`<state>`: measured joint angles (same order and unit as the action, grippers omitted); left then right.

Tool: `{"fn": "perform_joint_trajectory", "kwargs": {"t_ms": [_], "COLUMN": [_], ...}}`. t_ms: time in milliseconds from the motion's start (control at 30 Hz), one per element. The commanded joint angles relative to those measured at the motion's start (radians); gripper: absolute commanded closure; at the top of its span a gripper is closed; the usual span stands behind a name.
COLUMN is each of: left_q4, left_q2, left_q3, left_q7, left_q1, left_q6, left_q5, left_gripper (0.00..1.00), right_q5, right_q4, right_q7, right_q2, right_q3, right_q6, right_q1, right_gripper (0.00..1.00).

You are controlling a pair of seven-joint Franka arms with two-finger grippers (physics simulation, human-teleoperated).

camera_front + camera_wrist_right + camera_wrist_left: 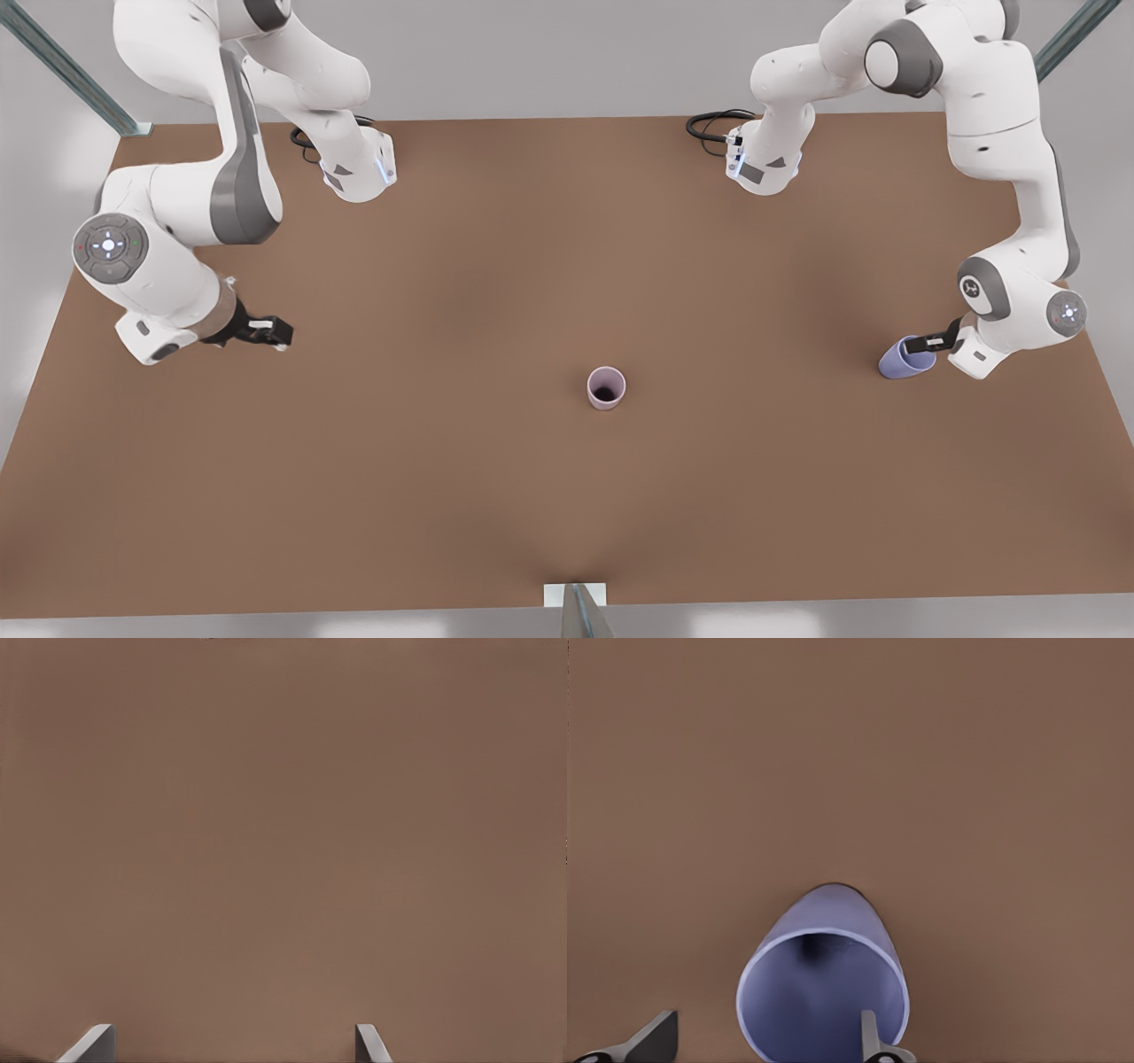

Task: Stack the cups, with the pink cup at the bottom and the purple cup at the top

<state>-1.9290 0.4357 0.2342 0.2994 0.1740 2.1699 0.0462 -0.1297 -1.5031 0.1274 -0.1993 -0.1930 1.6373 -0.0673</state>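
Observation:
The pink cup [606, 387] stands upright with its mouth up, alone near the table's middle. At the front view's right, the purple cup [902, 358] rests on the table with its mouth toward my left gripper [932, 340]. In the left wrist view the purple cup [822, 988] fills the space before the left gripper [762, 1020]. That gripper is open: one fingertip [870, 1032] is inside the rim and the other is outside, with the cup's wall between them. My right gripper [276, 332] waits open at the front view's left, over bare table [232, 1029].
The brown table [567, 496] spans the whole scene. Both arm bases [359, 168] stand at its far edge, with black cables beside them. A small metal bracket [576, 602] sits at the middle of the near edge.

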Motion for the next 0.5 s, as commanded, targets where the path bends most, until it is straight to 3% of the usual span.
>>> {"fn": "perform_joint_trajectory", "kwargs": {"t_ms": [0, 100, 200, 233, 267, 300, 467], "left_q4": [-0.002, -0.002, -0.002, -0.002, -0.002, -0.002, -0.004], "left_q2": [0.0, 0.015, 0.037, 0.038, 0.038, 0.037, 0.031], "left_q3": [-0.001, 0.0, -0.001, -0.001, -0.001, -0.001, -0.001], "left_q7": [0.063, 0.063, 0.063, 0.061, 0.058, 0.057, 0.058], "left_q1": [0.005, 0.009, 0.013, 0.013, 0.013, 0.013, 0.013], "left_q6": [0.064, 0.076, 0.094, 0.093, 0.077, 0.056, 0.015], "left_q5": [0.0, -0.002, 0.0, 0.0, 0.0, 0.0, 0.029], "left_gripper": [0.0, 0.0, 0.0, 0.17, 0.44, 0.65, 0.79], "right_q5": [-0.024, -0.018, 0.03, 0.028, 0.03, 0.033, 0.041], "right_q4": [0.0, 0.0, 0.007, 0.007, 0.007, 0.007, 0.021], "right_q7": [-1.066, -0.994, -0.333, -0.22, -0.129, -0.121, -0.038], "right_q2": [0.0, 0.0, 0.001, 0.006, 0.008, 0.008, 0.006], "right_q3": [0.0, 0.0, 0.004, 0.004, 0.006, 0.007, 0.009], "right_q6": [0.064, 0.045, -0.077, -0.099, -0.125, -0.126, -0.166], "right_q1": [0.0, -0.003, -0.011, -0.011, -0.012, -0.012, -0.023], "right_gripper": [0.0, 0.0, 0.0, 0.0, 0.0, 0.0, 0.0]}}
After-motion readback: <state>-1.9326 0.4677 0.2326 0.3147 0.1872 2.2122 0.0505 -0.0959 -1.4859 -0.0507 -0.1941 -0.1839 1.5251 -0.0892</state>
